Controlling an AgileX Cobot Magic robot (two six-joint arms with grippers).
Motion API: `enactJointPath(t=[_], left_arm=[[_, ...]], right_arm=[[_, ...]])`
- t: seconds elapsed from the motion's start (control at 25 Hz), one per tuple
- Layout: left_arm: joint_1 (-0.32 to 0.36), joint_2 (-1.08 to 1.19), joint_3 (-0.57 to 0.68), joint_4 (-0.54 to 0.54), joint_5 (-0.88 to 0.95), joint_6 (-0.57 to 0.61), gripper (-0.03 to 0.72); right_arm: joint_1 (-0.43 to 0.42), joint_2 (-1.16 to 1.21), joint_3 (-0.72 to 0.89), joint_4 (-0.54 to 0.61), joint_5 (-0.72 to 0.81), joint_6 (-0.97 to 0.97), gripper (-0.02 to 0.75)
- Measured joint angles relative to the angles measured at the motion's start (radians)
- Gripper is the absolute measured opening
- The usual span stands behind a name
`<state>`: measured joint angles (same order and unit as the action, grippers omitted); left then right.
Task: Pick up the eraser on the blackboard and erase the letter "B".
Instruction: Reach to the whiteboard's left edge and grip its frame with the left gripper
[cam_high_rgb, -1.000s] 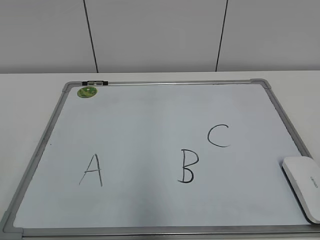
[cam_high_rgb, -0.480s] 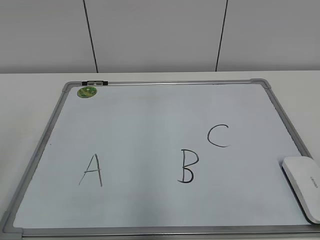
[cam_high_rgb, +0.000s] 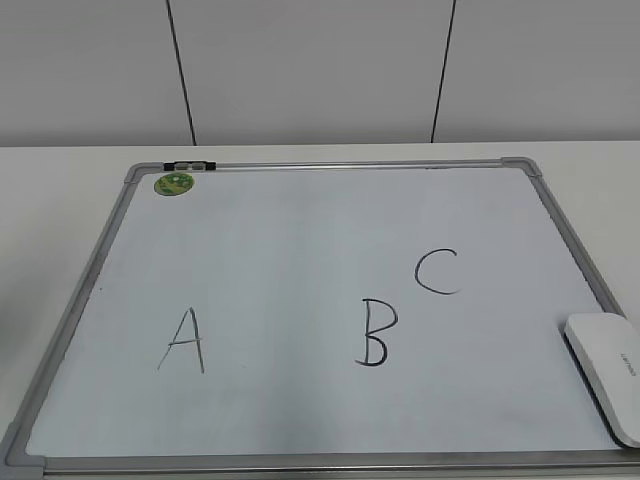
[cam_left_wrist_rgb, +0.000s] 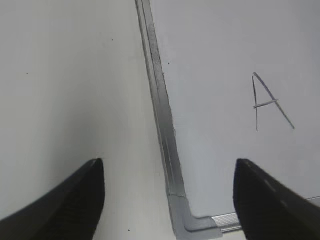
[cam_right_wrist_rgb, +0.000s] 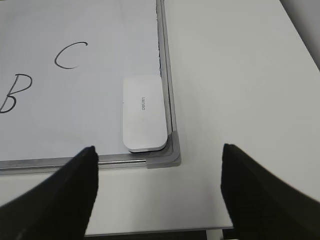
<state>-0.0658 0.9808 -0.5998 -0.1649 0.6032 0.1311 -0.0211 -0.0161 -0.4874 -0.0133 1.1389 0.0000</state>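
The blackboard (cam_high_rgb: 300, 240) is a white board with a grey frame, lying flat on the table. The white eraser (cam_high_rgb: 607, 372) lies in its near right corner; it also shows in the right wrist view (cam_right_wrist_rgb: 144, 112). The black letter "B" (cam_high_rgb: 376, 332) stands near the board's front middle, left of and below the "C" (cam_high_rgb: 438, 271); part of the "B" shows in the right wrist view (cam_right_wrist_rgb: 13, 92). My right gripper (cam_right_wrist_rgb: 157, 172) is open and empty, above the table just short of the eraser. My left gripper (cam_left_wrist_rgb: 169, 180) is open and empty over the board's near left corner (cam_left_wrist_rgb: 192, 220). Neither gripper shows in the exterior view.
A letter "A" (cam_high_rgb: 184, 340) is at the board's front left, also in the left wrist view (cam_left_wrist_rgb: 267, 102). A small green round magnet (cam_high_rgb: 173, 183) sits at the far left corner. White table (cam_right_wrist_rgb: 235, 75) surrounds the board; its front edge (cam_right_wrist_rgb: 150, 231) is close below the right gripper.
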Motion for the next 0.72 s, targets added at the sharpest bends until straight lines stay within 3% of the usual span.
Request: enactJointPath(t=[0.52, 0.72], left_arm=[[-0.002, 0.622, -0.438, 0.015, 0.111, 0.0, 0.582], [-0.002, 0.809, -0.626, 0.028, 0.208, 0.002, 0.5]], right_arm=[[0.0, 0.0, 0.0, 0.0, 0.0, 0.0, 0.567], [0.0, 0.0, 0.0, 0.0, 0.0, 0.0, 0.567]])
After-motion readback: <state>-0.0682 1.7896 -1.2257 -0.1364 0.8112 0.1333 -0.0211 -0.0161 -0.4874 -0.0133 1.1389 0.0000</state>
